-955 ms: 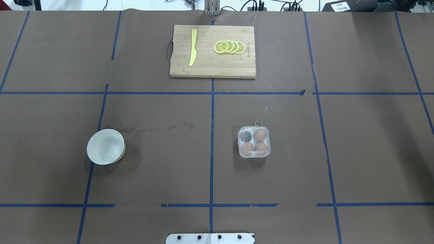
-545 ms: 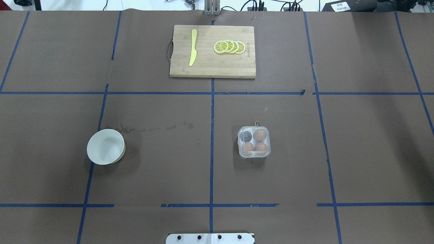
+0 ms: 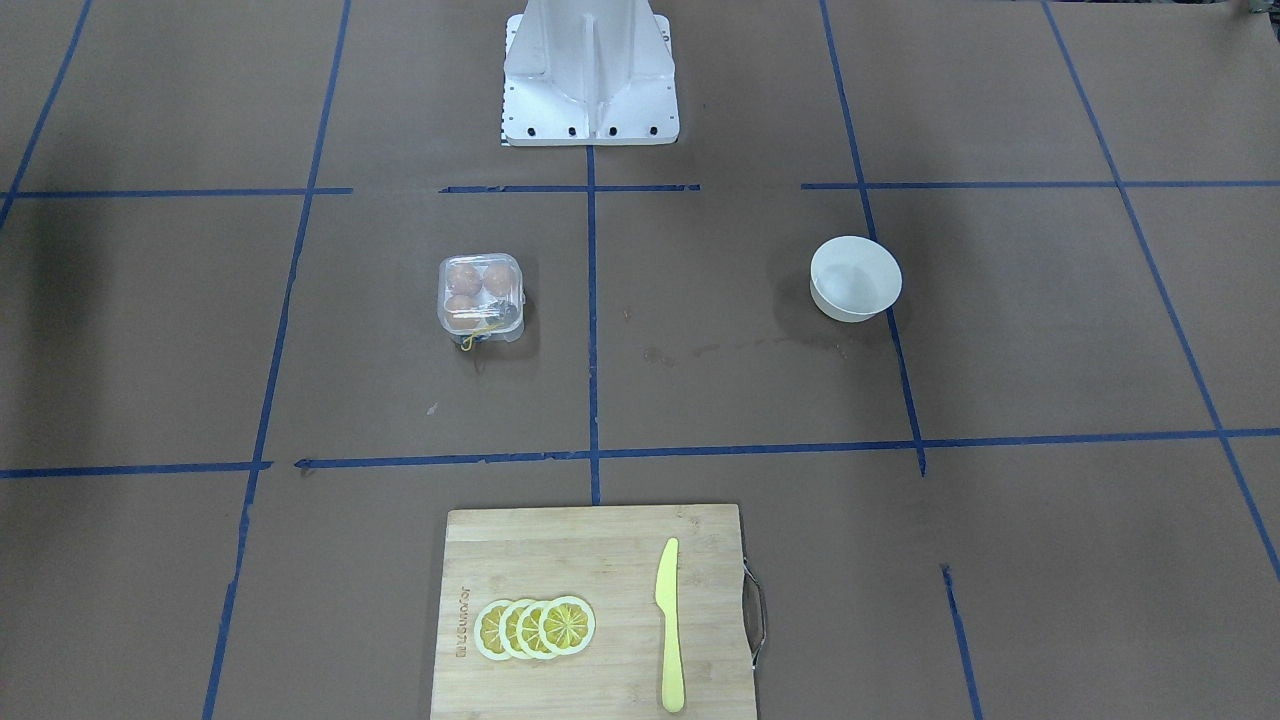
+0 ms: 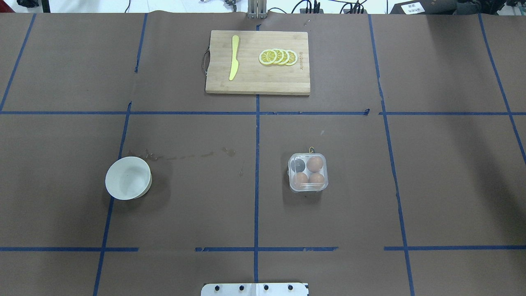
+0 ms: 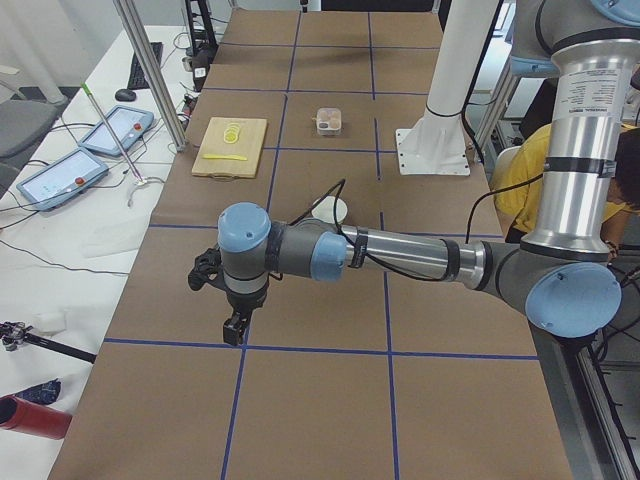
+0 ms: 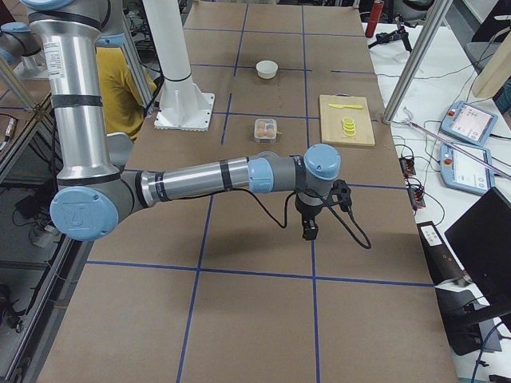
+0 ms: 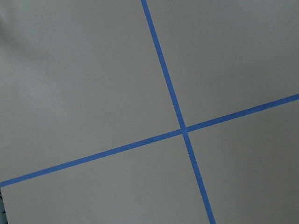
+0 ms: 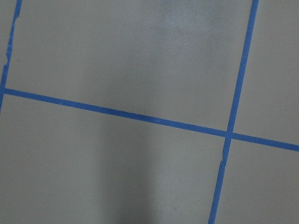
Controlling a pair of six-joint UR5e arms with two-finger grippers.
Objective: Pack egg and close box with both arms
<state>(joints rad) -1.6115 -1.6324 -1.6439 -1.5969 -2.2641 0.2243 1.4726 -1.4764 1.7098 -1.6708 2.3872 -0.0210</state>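
box (image 4: 308, 172) holds three eggs (image 4: 315, 164), one cup bare | left claw (image 5: 233, 327), right claw (image 6: 308, 232): width cannot tell | risk: uneven push pops lid, cracks eggs

The flat brown paper-covered table (image 4: 185, 213) is ruled into large squares by thin blue tape lines (image 4: 257, 135). The small clear plastic egg box (image 4: 291, 186) shows three smooth tan-brown oval eggs (image 4: 315, 164) and one dark grey cup (image 4: 297, 165); its thin string (image 3: 480, 332) is yellow. The round ceramic bowl (image 4: 123, 181) is plain white. The pale bamboo cutting board (image 4: 254, 84) carries a yellow plastic knife (image 4: 234, 57) and yellow, pale-rimmed round lemon slices (image 4: 278, 57). The tubular metal left arm (image 5: 400, 258) and right arm (image 6: 200, 179) are grey with light-blue joint caps.
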